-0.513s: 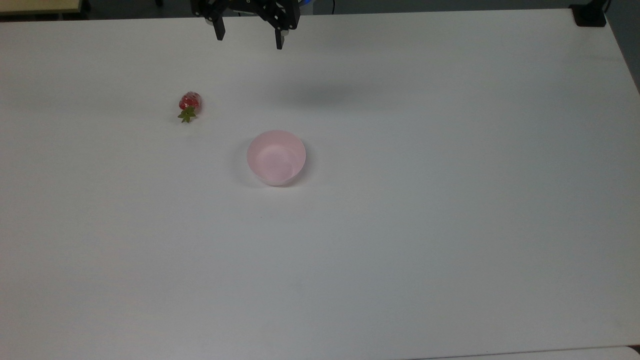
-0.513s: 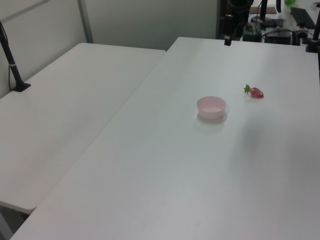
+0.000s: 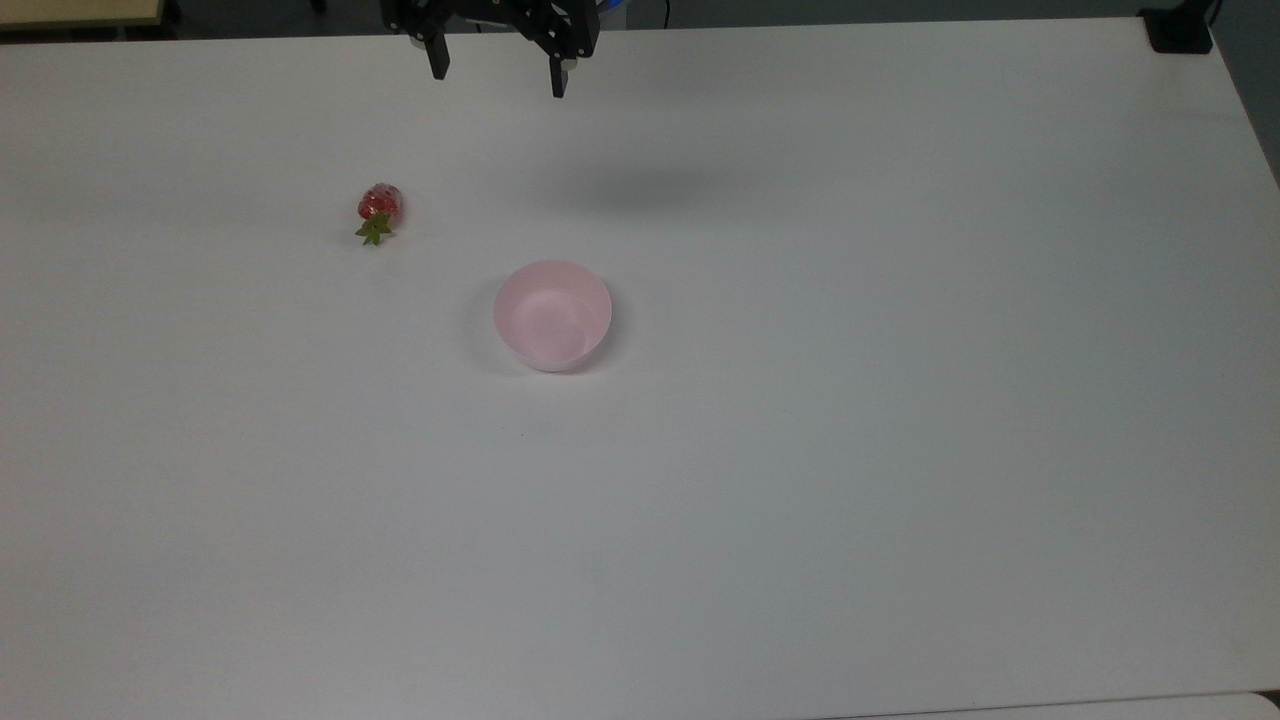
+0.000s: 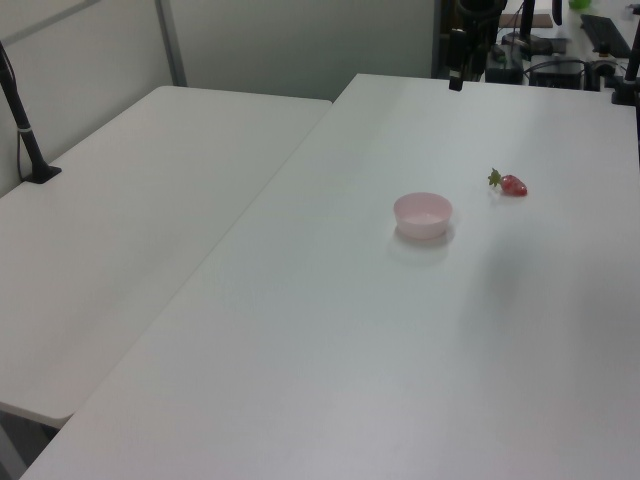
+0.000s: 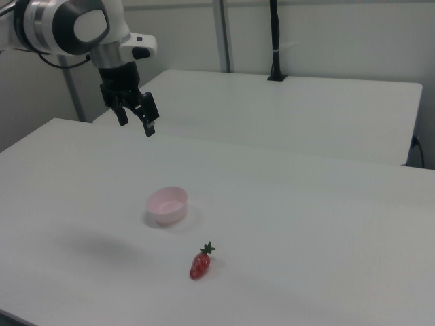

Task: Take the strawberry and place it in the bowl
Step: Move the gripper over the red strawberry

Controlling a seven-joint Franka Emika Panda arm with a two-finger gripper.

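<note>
The hand (image 3: 497, 75) hangs high over the desk's (image 3: 900, 400) far edge with fingers apart, while the strawberry (image 3: 379, 207) lies near the empty bowl (image 3: 552, 314).

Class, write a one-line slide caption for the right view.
Open hand hovers above the table; pink bowl empty, strawberry lying nearer the camera.

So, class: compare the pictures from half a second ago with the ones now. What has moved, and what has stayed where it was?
Nothing has visibly changed. The gripper hangs open above the far edge of the table, holding nothing. The strawberry lies on the table, apart from the bowl, which is empty.
</note>
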